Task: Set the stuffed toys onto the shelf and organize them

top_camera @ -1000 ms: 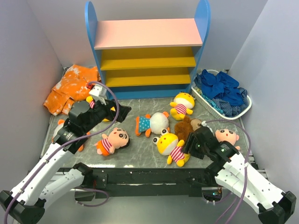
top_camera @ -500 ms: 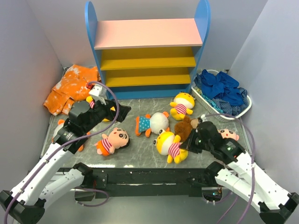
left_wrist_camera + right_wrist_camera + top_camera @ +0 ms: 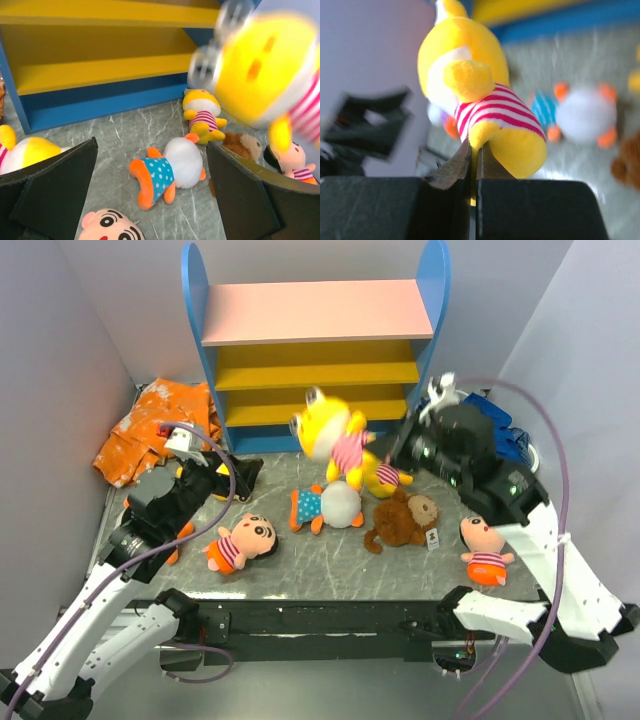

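Observation:
The shelf [image 3: 315,350] with blue sides stands at the back. My right gripper [image 3: 392,453] is shut on a leg of a yellow stuffed toy in red-white stripes [image 3: 328,430], which hangs blurred in the air before the lower boards. The wrist view shows the jaws [image 3: 474,150] pinching the yellow toy [image 3: 480,100]. A second yellow toy [image 3: 385,476], a dotted-shirt toy [image 3: 330,505], a brown monkey [image 3: 405,518] and two striped dolls [image 3: 240,540] [image 3: 483,545] lie on the table. My left gripper [image 3: 235,475] is open and empty in the air to the left of the dotted-shirt toy [image 3: 165,170].
An orange-and-white cloth [image 3: 150,425] lies at the back left. A white basket [image 3: 525,475] of dark blue cloths stands at the back right, behind my right arm. Another yellow toy [image 3: 30,152] lies beside my left finger. Grey walls close in both sides.
My right gripper shut on the yellow striped toy at the front of the table and swung it up and back toward the shelf. The left arm shifted slightly left.

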